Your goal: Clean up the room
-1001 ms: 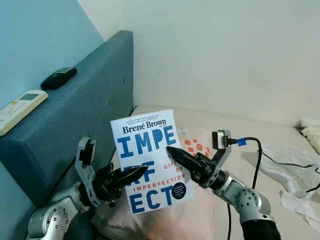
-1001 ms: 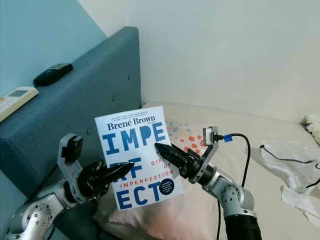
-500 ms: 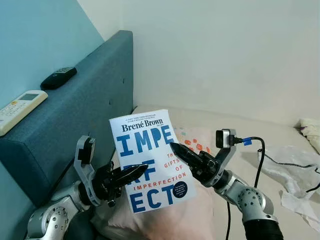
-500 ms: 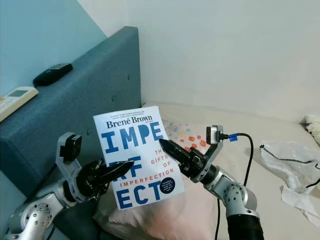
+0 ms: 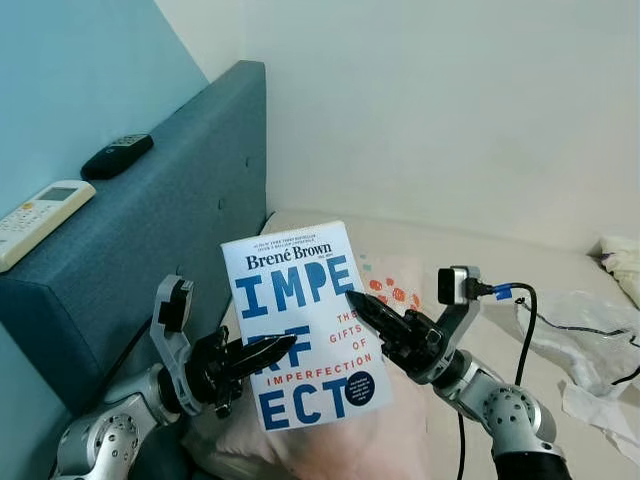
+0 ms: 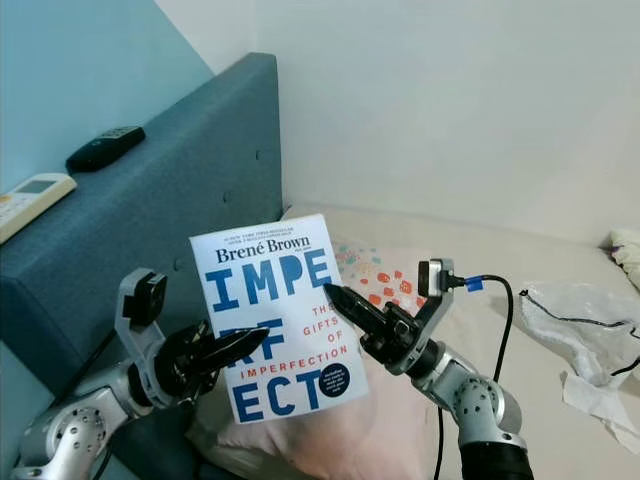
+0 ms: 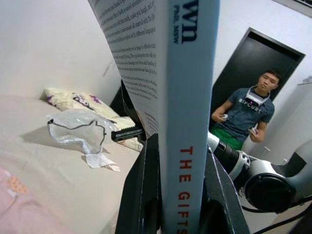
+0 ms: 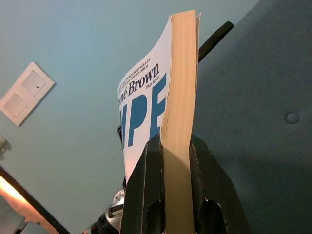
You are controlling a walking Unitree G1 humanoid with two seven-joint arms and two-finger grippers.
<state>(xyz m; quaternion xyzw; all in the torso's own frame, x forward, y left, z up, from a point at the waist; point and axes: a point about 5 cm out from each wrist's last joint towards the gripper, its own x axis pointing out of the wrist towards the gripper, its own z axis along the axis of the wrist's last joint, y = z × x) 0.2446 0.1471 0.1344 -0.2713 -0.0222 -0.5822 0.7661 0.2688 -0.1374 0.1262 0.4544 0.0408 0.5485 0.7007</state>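
A white paperback book (image 5: 305,320) with big blue letters stands upright above the pillow, held from both sides. My left gripper (image 5: 268,354) is shut on its lower spine side; the left wrist view has the spine (image 7: 187,92) clamped between the black fingers (image 7: 141,195). My right gripper (image 5: 368,310) is shut on the opposite page edge. In the right wrist view the yellowed pages (image 8: 180,102) sit between its fingers (image 8: 148,190).
A blue padded headboard (image 5: 190,170) on the left carries a black remote (image 5: 117,155) and a white remote (image 5: 40,215). A pink pillow (image 5: 370,440) lies under the book. Crumpled plastic (image 5: 585,335) and a black cable lie on the bed at right. A person (image 7: 243,114) stands by a dark doorway.
My right gripper has slid a little to the right along the book's cover, uncovering more of the title. The book has shifted slightly with it. The left gripper keeps its hold.
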